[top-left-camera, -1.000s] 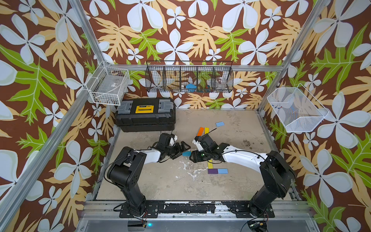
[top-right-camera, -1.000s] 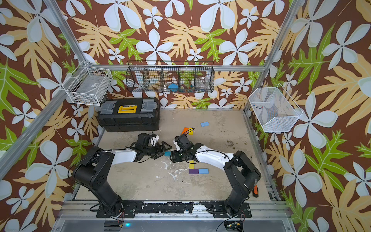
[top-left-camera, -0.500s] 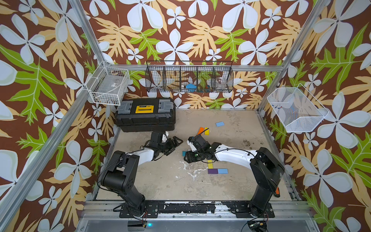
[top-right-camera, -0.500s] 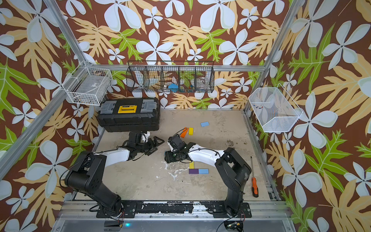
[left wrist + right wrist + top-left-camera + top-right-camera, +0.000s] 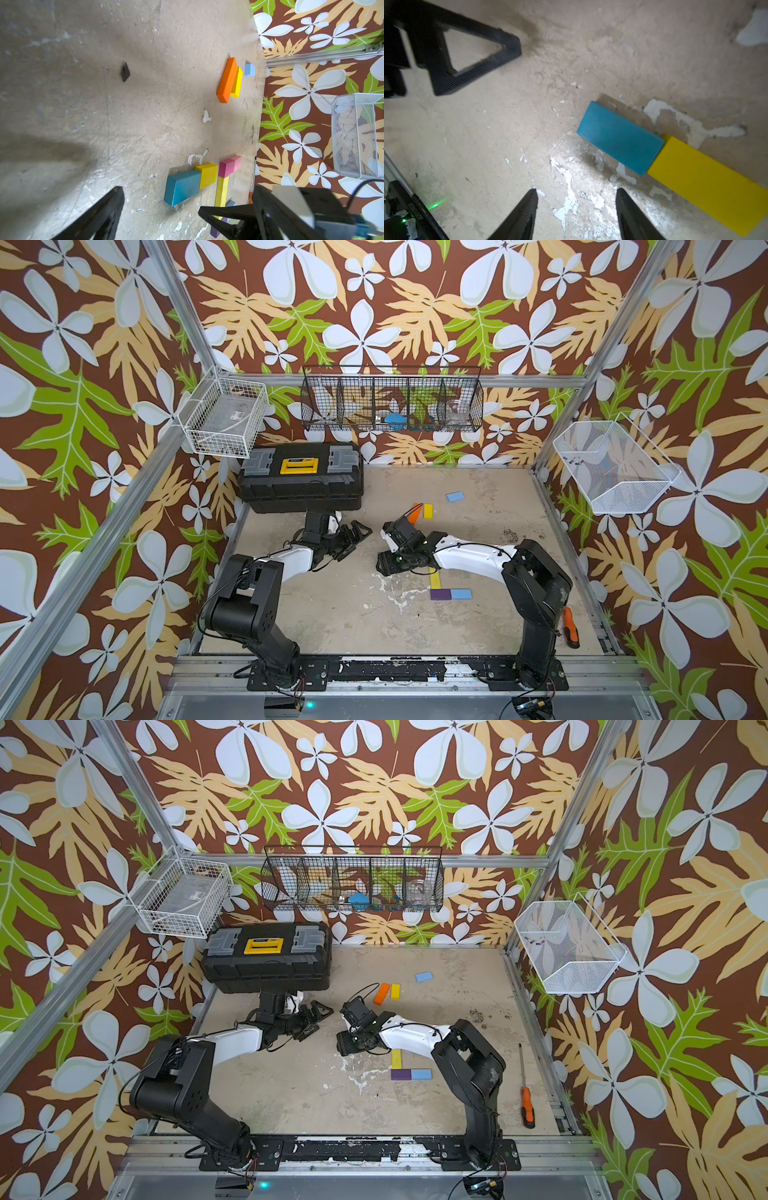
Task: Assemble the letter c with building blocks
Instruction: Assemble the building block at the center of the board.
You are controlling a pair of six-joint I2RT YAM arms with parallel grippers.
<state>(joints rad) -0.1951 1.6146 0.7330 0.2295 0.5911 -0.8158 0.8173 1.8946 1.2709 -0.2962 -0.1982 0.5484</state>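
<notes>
The table is rough and scuffed, its paint flaking off in white patches. The teal block and yellow block look smooth and matt. The right gripper has fingers of black, finely ribbed plastic. The toolbox is matt black plastic; the basket is black wire mesh.

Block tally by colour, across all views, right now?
orange block: 1
yellow blocks: 3
teal block: 1
light blue blocks: 2
magenta block: 1
pink block: 1
purple block: 1
Total: 10 in view
</notes>
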